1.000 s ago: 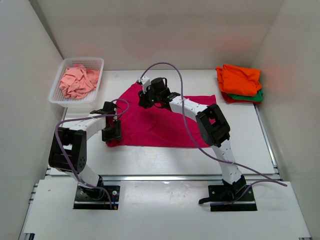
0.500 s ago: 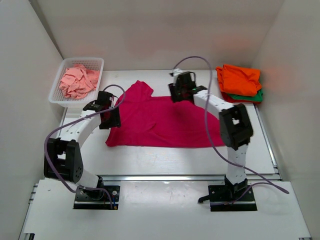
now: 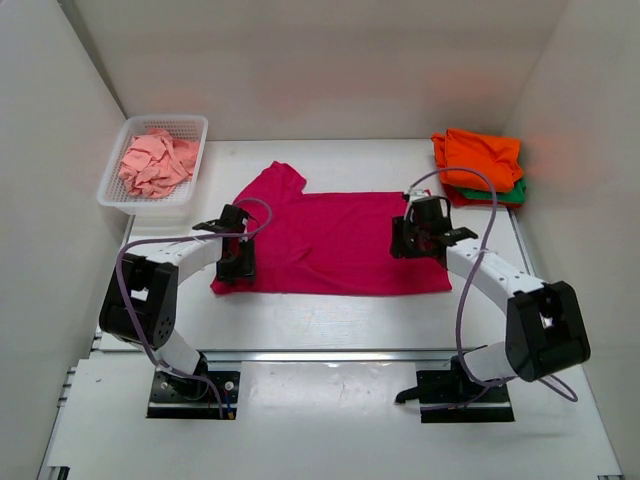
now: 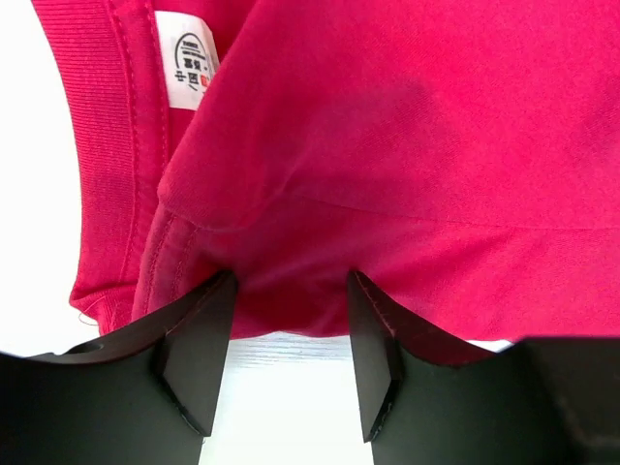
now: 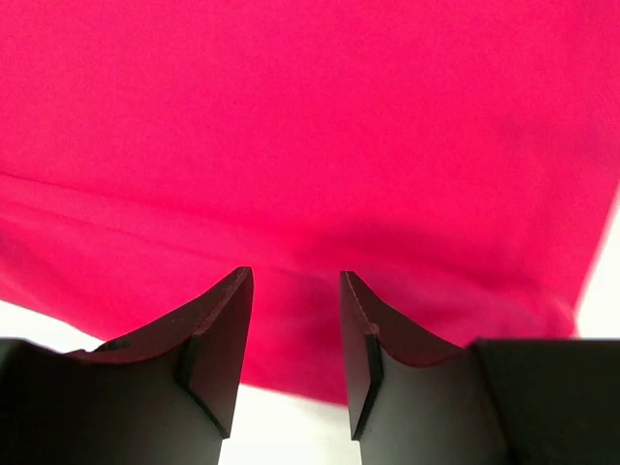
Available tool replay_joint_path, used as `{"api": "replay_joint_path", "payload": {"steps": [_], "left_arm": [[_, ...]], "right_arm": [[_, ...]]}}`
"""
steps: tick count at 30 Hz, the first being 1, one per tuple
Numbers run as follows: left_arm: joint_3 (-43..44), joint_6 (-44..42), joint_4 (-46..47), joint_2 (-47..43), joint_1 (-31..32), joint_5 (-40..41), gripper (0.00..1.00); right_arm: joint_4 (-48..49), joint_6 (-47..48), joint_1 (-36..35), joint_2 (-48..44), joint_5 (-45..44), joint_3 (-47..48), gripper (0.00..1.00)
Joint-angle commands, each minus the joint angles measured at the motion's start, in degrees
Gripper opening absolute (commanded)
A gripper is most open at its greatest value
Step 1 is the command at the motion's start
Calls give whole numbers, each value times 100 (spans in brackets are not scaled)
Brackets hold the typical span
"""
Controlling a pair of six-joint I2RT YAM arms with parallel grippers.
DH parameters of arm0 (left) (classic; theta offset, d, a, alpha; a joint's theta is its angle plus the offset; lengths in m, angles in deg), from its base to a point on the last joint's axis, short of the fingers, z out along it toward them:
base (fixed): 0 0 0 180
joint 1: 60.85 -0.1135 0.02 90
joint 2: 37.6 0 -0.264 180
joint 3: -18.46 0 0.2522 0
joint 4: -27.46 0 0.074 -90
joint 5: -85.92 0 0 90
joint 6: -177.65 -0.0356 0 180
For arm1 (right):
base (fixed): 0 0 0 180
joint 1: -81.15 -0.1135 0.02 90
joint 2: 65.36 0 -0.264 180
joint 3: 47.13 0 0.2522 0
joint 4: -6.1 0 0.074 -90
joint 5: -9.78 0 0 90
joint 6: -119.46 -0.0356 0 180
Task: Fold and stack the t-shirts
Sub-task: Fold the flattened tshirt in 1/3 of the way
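The magenta shirt lies spread mid-table, its side edges hidden under the left gripper and right gripper — both released, jaws apart. There are five shirts: the orange shirt covers most of the green shirt and red shirt, and the salmon shirt is crumpled in the one basket.

The magenta-pink t-shirt fills the view from 9 through 12 to 3 o'clock, with a soft crease running across it. The right gripper rises from 6 o'clock, its black fingers parted at the shirt's edge. White table shows at 6, 8 and 3 o'clock.
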Motion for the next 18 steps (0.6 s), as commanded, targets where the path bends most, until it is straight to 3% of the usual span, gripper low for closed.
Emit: {"api": "replay_joint_path", "payload": {"steps": [1, 10, 18], "left_arm": [[-194, 71, 160, -32, -63, 64, 60], [-299, 80, 204, -59, -106, 74, 60], [-352, 44, 195, -155, -150, 91, 60]], "right_arm": [[28, -126, 346, -508, -61, -401, 38], [-96, -266, 1005, -1107, -606, -1053, 40], [97, -64, 1533, -1055, -694, -1264, 42]]}}
